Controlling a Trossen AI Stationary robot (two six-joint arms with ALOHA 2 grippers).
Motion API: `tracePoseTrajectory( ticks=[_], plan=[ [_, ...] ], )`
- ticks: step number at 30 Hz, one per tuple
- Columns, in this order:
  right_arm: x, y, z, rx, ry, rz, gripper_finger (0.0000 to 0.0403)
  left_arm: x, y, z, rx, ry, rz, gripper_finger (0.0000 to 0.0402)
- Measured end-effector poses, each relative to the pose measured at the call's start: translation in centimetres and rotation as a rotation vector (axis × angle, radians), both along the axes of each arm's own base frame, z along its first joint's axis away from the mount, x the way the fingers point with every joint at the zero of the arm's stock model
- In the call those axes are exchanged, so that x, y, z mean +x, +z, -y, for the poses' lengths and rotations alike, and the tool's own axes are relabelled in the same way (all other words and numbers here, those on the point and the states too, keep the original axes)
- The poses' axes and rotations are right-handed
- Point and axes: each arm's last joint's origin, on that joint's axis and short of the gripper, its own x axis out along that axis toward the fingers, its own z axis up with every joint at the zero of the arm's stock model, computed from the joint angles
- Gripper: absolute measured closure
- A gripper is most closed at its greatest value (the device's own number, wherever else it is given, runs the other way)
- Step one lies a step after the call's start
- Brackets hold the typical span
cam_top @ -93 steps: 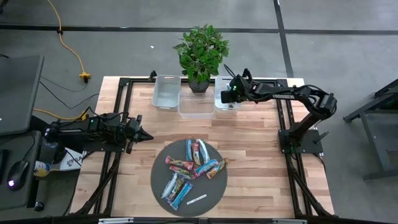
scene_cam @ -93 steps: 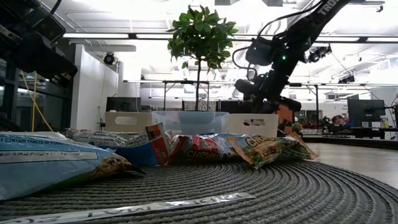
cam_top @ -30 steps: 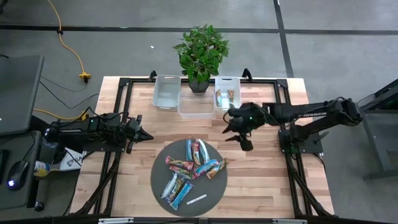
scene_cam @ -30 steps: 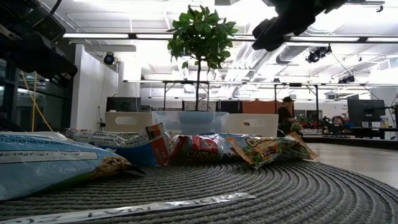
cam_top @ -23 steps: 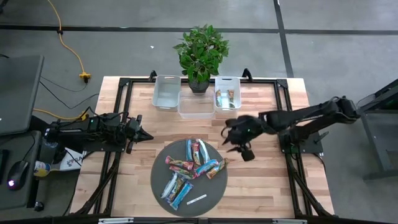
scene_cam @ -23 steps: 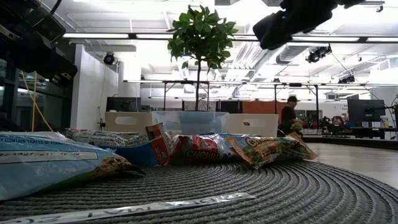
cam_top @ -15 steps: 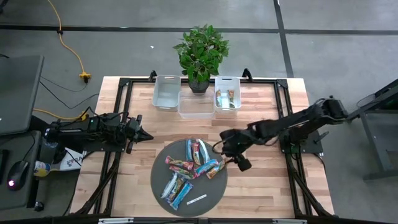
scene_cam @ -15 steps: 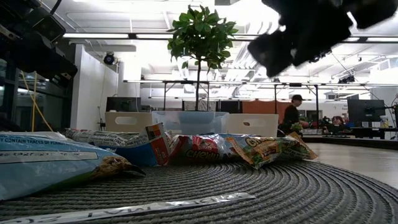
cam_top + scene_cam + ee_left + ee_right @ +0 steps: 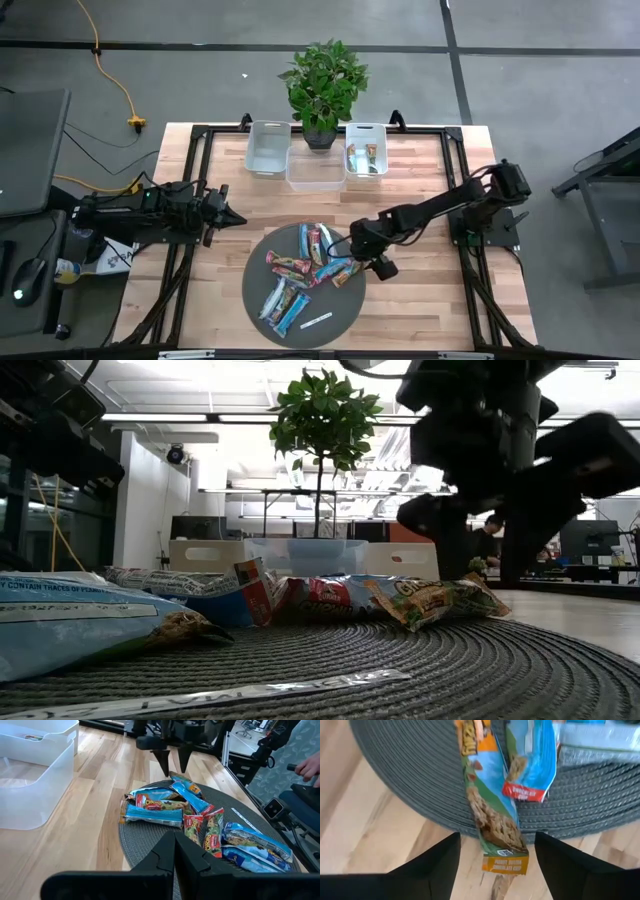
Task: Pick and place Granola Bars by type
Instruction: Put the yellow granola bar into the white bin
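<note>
Several granola bars (image 9: 300, 275) in light blue, red and tan-orange wrappers lie heaped on a round dark woven mat (image 9: 262, 300). A tan-orange bar (image 9: 492, 815) lies at the mat's right edge, its end resting over the edge on the wood. My right gripper (image 9: 496, 836) is open, pointing down, with one finger on either side of that end and clear of it; it also shows in the high view (image 9: 356, 256) and in the left wrist view (image 9: 172, 762). My left gripper (image 9: 232, 216) is shut and empty, left of the mat.
Three white bins stand at the far edge: left (image 9: 268, 148), middle (image 9: 316, 170), and right (image 9: 366, 158), which holds a few bars. A potted plant (image 9: 322, 85) stands behind them. A thin white strip label (image 9: 316, 321) lies on the mat's near part.
My right gripper has gone from near the bins toward the table's near edge and a little left, and down, to the mat's right edge, over the tan-orange bar's end. The bars have stayed where they were.
</note>
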Motion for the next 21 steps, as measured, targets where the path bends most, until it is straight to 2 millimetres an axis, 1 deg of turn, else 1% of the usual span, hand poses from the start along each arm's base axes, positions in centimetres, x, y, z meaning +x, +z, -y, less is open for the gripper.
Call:
tracePoseTrajectory(
  ticks=[5,11,21],
  plan=[
    [0.13,-0.40,0.02,-0.016,-0.007,-0.004,0.0159,0.00,0.00,0.00,0.000,0.000,0.000,0.0401],
    [0.65,-0.17,-0.03,-0.020,-0.017,0.057,0.0159,0.00,-0.01,0.00,0.000,0.000,0.000,0.0401],
    [0.37,-0.46,0.02,-0.015,-0.029,0.037,0.0159,0.00,0.00,0.00,0.000,-0.001,0.000,0.0401]
  ],
)
